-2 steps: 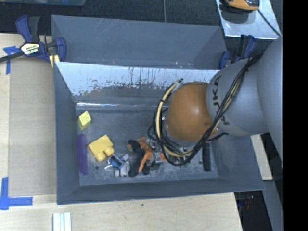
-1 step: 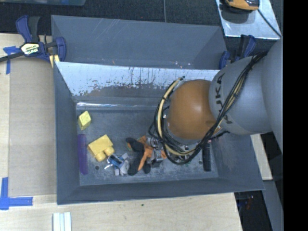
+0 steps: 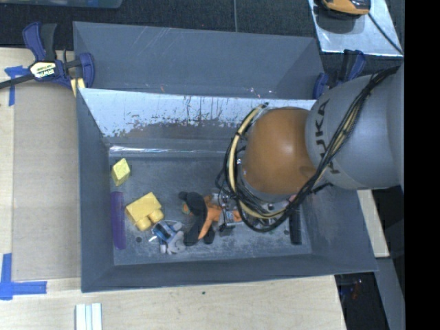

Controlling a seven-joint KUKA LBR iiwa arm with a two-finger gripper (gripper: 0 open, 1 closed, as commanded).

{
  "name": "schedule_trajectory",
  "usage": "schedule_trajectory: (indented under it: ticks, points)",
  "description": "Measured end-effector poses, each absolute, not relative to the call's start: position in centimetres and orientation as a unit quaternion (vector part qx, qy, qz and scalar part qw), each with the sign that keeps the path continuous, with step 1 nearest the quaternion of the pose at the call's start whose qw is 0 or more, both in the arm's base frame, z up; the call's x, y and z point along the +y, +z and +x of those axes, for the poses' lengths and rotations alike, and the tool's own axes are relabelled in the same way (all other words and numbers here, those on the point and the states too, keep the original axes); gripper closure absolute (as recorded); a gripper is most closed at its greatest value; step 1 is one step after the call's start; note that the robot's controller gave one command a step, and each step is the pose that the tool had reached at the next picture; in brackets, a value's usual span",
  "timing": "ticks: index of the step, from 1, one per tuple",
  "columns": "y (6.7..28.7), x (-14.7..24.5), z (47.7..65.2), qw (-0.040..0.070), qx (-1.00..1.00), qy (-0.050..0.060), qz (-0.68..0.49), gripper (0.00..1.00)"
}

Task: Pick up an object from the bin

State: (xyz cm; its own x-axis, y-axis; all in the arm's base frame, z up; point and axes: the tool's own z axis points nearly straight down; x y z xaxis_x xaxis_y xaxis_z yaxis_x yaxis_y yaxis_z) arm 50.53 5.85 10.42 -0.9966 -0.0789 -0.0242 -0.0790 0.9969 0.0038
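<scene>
**Half a dozen loose things, and the gripper low beside the orange-and-black one**

The gripper [image 3: 223, 210] sits down near the floor of the bin [image 3: 199, 60]. It is tucked under the arm's orange cover [image 3: 275, 150] and its looped cables, so I cannot tell whether it is open or closed. Nothing can be seen held in it.

Touching it, or as good as touching, is an orange-and-black thing [image 3: 201, 218] of irregular shape. It lies on the side of the gripper away from the arm. By nearness alone this is the likeliest thing to be picked, and the low, bent-over wrist suits a thing lying flat on the floor.

On the gripper's other side, under the arm, a black stick [image 3: 294, 227] lies close by. The arm's bulk partly covers it, which makes it an awkward choice.

Just past the orange-and-black thing is a small cluster of blue-and-white bits [image 3: 166, 234]. Just beyond them a yellow block [image 3: 144, 210] sits close by, nearly touching them and the purple stick.

Farthest out, a purple stick [image 3: 117, 220] lies along the foot of the far side wall. That is probably too tight against the wall for an easy grip. A small yellow cube [image 3: 121, 171] sits alone, well apart from the gripper.
</scene>
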Motion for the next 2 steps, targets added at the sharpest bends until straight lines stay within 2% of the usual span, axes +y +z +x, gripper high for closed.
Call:
schedule_trajectory:
  ticks: [1,2]
  points:
    - [12.7,5.8,50.5,0.011,0.999,0.002,-0.039,1.0]
    - [16.9,5.8,50.6,0.013,0.999,0.002,-0.039,1.0]
